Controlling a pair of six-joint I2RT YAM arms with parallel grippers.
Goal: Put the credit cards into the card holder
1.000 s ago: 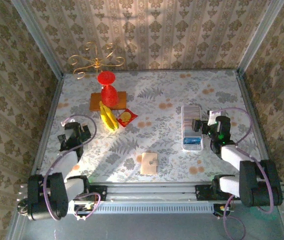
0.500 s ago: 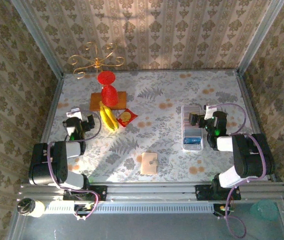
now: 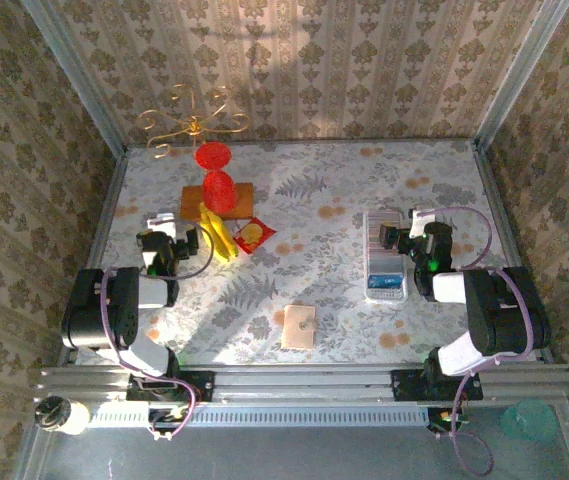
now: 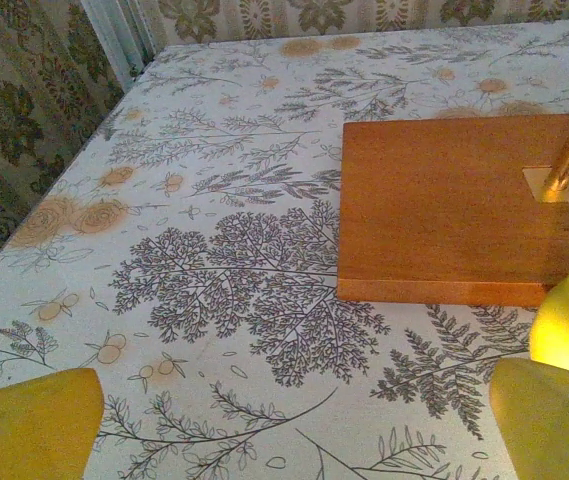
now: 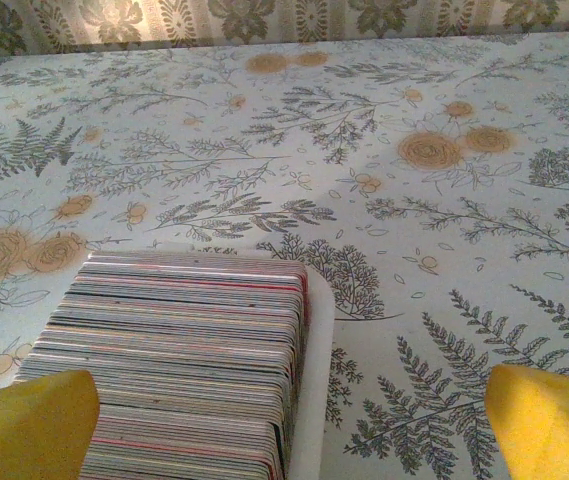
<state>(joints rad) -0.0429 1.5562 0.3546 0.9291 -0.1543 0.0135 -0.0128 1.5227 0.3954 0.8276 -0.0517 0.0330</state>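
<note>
Both arms reach forward over the table. The left gripper, jaws wide apart, faces a wooden base. The right gripper, jaws likewise apart, hangs over the credit cards stacked in a tray. The card holder lies between both arms, near the front edge.

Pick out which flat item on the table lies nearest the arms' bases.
The tan wallet, alone near the front edge; the wooden board, snack packet and card tray all sit farther back.

Table free round card holder — wood base, bananas crowd L.
</note>
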